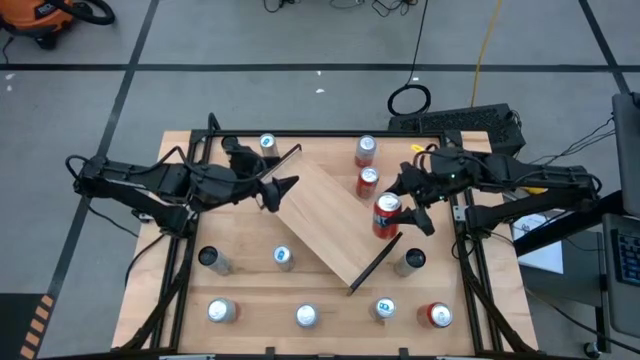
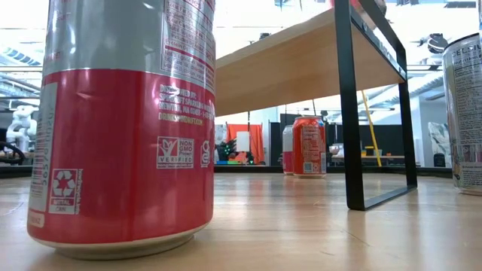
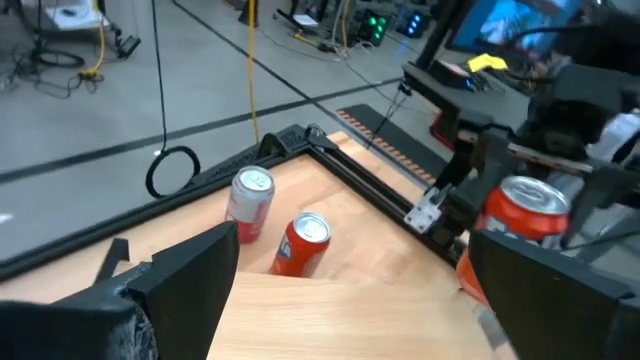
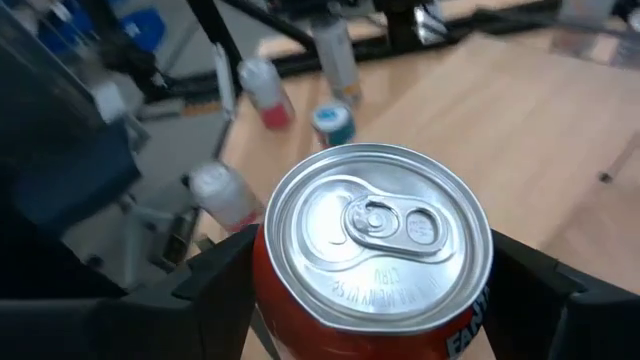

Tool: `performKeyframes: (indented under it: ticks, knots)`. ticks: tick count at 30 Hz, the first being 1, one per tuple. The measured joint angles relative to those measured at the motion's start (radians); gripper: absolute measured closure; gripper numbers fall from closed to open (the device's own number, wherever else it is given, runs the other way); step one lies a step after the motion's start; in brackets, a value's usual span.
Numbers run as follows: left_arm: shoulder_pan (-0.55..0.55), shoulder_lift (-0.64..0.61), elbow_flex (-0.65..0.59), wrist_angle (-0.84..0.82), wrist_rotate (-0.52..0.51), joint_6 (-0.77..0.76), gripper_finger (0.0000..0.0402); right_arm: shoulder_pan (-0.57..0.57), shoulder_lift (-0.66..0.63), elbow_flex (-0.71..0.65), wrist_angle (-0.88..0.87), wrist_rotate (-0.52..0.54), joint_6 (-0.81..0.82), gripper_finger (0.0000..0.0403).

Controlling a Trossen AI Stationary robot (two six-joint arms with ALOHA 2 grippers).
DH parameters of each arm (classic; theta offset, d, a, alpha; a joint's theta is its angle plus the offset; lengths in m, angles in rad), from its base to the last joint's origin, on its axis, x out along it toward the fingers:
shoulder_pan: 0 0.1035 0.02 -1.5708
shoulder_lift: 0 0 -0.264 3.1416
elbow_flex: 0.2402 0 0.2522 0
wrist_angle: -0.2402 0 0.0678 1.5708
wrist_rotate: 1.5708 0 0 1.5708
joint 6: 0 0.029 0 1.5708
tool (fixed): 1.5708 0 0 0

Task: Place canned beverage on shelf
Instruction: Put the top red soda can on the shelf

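The shelf (image 1: 330, 220) is a light-wood board with black end rails, standing askew on the table's middle; in the low view its black leg (image 2: 354, 113) stands on the tabletop. My right gripper (image 1: 402, 208) is shut on a red canned beverage (image 1: 387, 215) over the shelf's right part. The right wrist view shows the can's silver top (image 4: 375, 235). My left gripper (image 1: 275, 192) stands open over the shelf's left end, with nothing between its fingers (image 3: 200, 280). My right gripper pinches the red can's side wall just below the top rim (image 4: 262, 285) between its two fingers, one on each side. The fingers come from the table's right side, slanting a little downward. The can sits nearly upright over the shelf board; its base is hidden.
Two red cans (image 1: 366, 151) (image 1: 368, 182) stand on the table beyond the shelf. Several more cans stand along the near half, among them a red one (image 1: 435, 316) and a silver one (image 1: 221, 311). A black frame (image 1: 300, 133) borders the tabletop.
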Motion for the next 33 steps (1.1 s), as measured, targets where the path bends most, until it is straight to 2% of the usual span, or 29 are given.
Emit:
performKeyframes:
  ticks: [13, 33]
  knots:
    - [0.000, 0.000, 0.000, 0.008, -0.002, 0.010, 0.0004, 0.000, 0.012, -0.063, 0.026, 0.038, -0.075, 0.0124]
    - [0.006, 0.002, 0.000, 0.001, -0.014, 0.011, 0.0004, 0.016, 0.026, -0.127, 0.089, 0.053, -0.046, 0.0124]
